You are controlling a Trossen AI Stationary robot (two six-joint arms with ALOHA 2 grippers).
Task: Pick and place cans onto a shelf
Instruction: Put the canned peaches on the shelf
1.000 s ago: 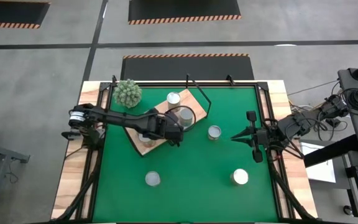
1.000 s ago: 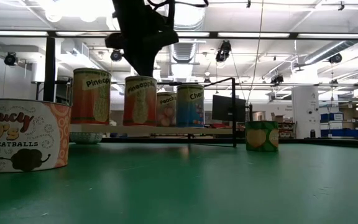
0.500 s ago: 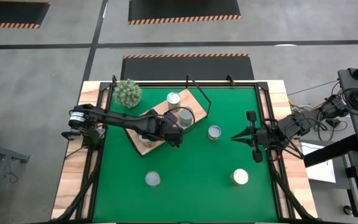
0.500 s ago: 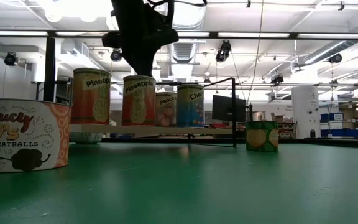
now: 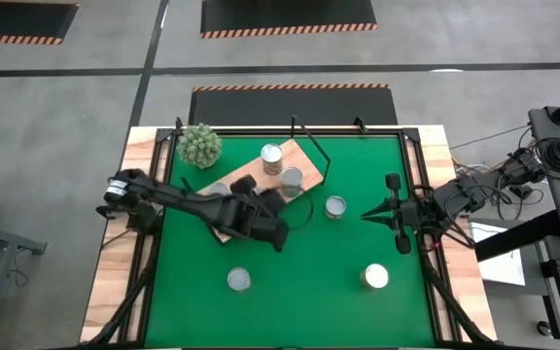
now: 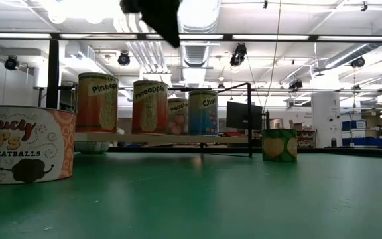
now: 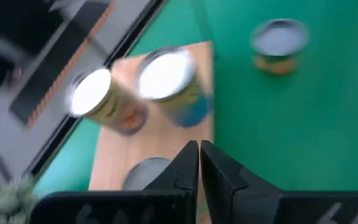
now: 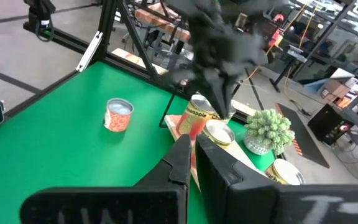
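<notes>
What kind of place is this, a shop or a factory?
Probably a robotics lab in a warehouse-like hall: bare ceiling ducts, hazard-striped floor mats, and a green table mat with food cans for practice.

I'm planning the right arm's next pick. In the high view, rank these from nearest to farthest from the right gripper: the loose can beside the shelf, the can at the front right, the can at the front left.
From the right gripper:
1. Can beside the shelf, mid-table.
2. Front-right can.
3. Front-left can, farthest, near the left arm.
</notes>
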